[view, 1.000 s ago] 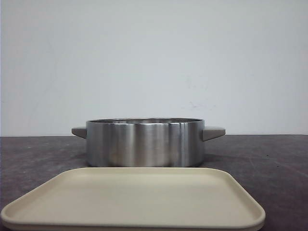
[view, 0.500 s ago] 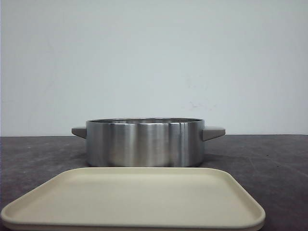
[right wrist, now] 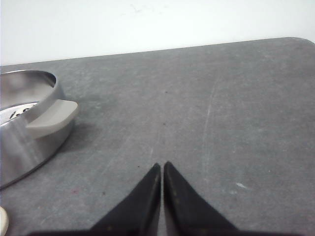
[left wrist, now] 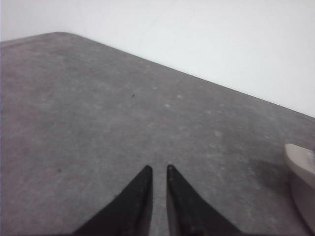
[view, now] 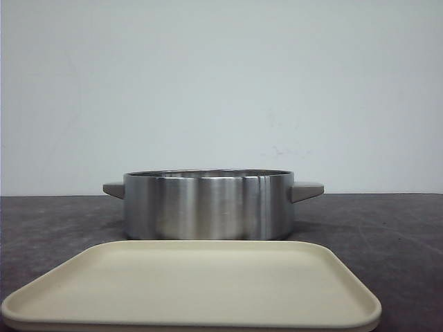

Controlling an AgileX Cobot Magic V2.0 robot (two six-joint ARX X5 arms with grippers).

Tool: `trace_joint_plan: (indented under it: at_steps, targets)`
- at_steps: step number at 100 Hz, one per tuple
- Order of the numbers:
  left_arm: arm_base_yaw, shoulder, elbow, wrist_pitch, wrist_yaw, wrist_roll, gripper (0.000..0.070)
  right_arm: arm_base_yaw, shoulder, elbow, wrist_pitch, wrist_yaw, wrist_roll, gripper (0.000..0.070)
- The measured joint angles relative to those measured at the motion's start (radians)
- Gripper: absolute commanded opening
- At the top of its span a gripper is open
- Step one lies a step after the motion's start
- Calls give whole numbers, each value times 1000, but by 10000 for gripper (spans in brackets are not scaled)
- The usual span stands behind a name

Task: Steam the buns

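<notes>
No bun shows whole in any view. A steel pot (view: 208, 206) with two grey handles stands mid-table; its inside is hidden in the front view. In the right wrist view the pot (right wrist: 24, 142) is off to one side, and a white patch with black marks (right wrist: 19, 112) shows inside its rim; I cannot tell whether it is a bun. My right gripper (right wrist: 162, 164) is shut and empty over bare table beside the pot. My left gripper (left wrist: 157, 168) is closed to a narrow slit, empty, over bare table. Neither gripper shows in the front view.
A beige tray (view: 194, 287) lies empty in front of the pot; its corner (right wrist: 2, 221) shows in the right wrist view. A grey pot handle (left wrist: 301, 162) sits at the edge of the left wrist view. The dark table meets a white wall behind.
</notes>
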Motion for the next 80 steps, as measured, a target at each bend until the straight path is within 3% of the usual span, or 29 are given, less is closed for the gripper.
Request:
trace_joint_plan:
  at_steps: [40,80]
  targets:
    - [0,-5,0,-56,77,128,16,0,0,0,0,0,0,6]
    - [0,-5,0,-58,101,153,16,0,0,0,0,0,0,6]
